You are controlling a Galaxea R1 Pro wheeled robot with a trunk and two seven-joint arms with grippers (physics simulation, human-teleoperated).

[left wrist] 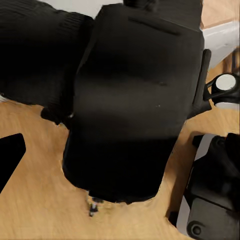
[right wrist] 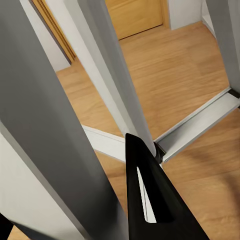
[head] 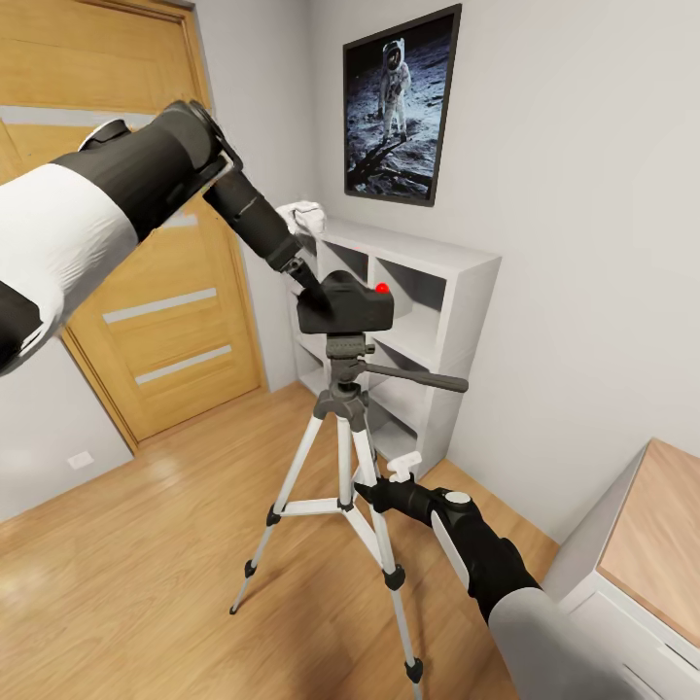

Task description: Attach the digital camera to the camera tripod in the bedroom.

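Right gripper (head: 367,493), near and low: it reaches between the tripod (head: 342,457) legs at the level of the spreader braces. In the right wrist view one dark finger (right wrist: 150,200) lies against a silver leg (right wrist: 107,75) where the braces meet; how far the jaws stand apart cannot be told. To the right, nearer, stands the wood-topped desk (head: 656,544).

Left gripper (head: 309,282), higher and farther: it meets the camera (head: 348,303) at its left rear side. The left wrist view shows the black body (left wrist: 132,100) close up between the fingers, but the jaws stand open. The camera, red button (head: 382,288) on top, sits directly on the tripod head (head: 348,347), whose side handle (head: 418,377) points right.

Behind stands the white cube shelf (head: 457,292) against the far wall, the astronaut picture (head: 401,102) above it and the wooden door (head: 126,262) to the left.
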